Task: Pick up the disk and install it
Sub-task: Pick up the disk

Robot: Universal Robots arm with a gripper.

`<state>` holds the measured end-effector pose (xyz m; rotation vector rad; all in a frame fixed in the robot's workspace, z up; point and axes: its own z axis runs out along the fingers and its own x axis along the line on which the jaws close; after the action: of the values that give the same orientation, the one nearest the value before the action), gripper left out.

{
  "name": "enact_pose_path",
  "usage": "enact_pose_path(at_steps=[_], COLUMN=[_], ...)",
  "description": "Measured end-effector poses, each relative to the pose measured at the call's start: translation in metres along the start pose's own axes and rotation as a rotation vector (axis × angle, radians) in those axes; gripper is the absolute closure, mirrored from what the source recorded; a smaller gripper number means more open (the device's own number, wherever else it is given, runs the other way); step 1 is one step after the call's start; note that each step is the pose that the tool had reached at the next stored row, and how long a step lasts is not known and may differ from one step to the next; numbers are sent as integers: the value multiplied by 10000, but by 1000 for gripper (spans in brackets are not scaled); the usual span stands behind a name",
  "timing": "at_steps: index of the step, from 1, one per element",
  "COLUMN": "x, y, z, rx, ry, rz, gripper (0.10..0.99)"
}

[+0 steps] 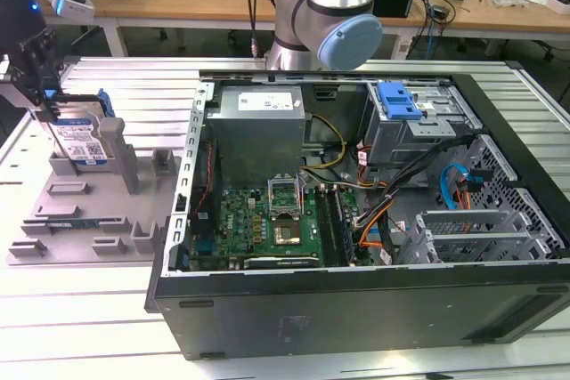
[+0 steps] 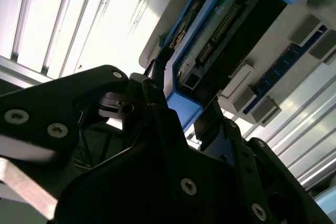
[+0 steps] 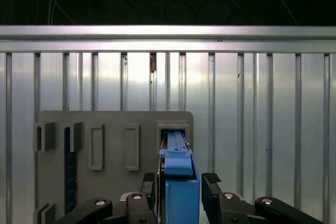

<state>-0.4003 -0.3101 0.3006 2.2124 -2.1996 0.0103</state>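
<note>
While the disk (image 1: 78, 141) is standing upright in the grey holder (image 1: 89, 213) at the exterior view's left, the gripper (image 3: 181, 184) is straddling its blue frame, fingers apart, seemingly starting the pick-up, which is calling for a centred squeeze.

The spread jaws of the black gripper (image 3: 180, 182) straddle the upright, flat silver, blue-framed disk (image 3: 178, 169), with only a slim gap on one side. Past the jaw tips, the grey plastic holder tray (image 1: 89, 213) walls in the disk's lower edge, and a tall grey post (image 1: 126, 165) rises just beside it. Outside both jaws the air is free. The open black computer case (image 1: 356, 309) stands well apart.
</note>
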Motion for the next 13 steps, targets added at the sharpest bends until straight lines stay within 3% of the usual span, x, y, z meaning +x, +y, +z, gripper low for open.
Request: enact_pose_path(at_steps=[2, 3, 13], x=[0, 0, 6], y=[2, 2, 6], z=[8, 11, 21], rx=[0, 1, 1], ry=[0, 0, 0], rz=[-6, -7, -13], gripper=[616, 690, 690])
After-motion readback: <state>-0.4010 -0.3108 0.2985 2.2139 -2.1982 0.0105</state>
